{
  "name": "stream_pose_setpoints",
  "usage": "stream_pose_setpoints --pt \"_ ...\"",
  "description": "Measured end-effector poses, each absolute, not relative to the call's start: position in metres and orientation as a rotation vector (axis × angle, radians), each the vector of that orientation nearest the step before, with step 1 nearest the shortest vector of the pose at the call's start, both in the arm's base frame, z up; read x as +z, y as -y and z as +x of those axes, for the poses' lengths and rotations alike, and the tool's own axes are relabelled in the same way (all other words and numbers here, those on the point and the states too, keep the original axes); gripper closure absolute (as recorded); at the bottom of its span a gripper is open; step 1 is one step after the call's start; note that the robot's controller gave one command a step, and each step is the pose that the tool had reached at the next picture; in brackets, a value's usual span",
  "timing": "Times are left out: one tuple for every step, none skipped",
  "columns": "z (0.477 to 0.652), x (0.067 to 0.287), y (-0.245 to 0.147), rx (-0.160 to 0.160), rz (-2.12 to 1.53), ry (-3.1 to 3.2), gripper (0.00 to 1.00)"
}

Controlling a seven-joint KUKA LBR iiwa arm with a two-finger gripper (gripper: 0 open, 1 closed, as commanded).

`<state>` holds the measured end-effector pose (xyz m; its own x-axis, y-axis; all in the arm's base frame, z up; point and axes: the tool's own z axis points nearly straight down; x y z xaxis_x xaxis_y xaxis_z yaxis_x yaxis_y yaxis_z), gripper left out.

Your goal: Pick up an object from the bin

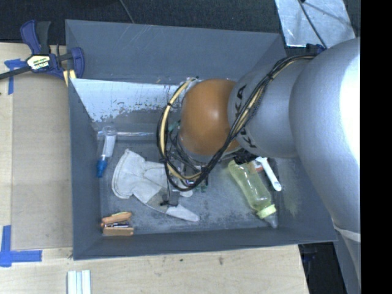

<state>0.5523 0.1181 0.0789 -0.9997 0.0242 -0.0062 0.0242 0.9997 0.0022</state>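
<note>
1. At the far left of the grey bin (184,54) a clear syringe-like tube (105,152) with a blue tip lies along the left wall. Below it, in the near left corner, sits a small brown peg-like piece (116,223). Both are well apart from the arm's work, probably just where they slid to rest.
2. Next comes a white glove (131,179), crumpled flat on the floor left of centre. It is the biggest soft thing here, and I take it to be the thing to pick.
3. The claw (168,202) is down low at the glove's right edge, touching or almost touching it. A pale flat scrap (185,214) lies just beside the claw on its right. From where I stand I cannot tell whether the claw is apart or together, nor whether anything sits in it.
4. The orange cover (205,118) on the wrist, wrapped in looping cables, hangs over the bin's middle, so the arm (306,103) must be pointing nearly straight down.
5. To the right lies a yellow-green bottle (250,188) on its side, with a white pen (269,175) touching its upper end. Both are tucked under the arm.
</note>
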Motion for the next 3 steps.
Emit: stream_pose_setpoints --pt "0.5262 0.0723 -0.1840 0.003 0.039 -3.138 1.00" --pt "0.5262 0.0723 -0.1839 0.003 0.040 -3.138 1.00" --pt "0.5263 0.0730 -0.1839 0.004 0.039 -3.137 1.00"
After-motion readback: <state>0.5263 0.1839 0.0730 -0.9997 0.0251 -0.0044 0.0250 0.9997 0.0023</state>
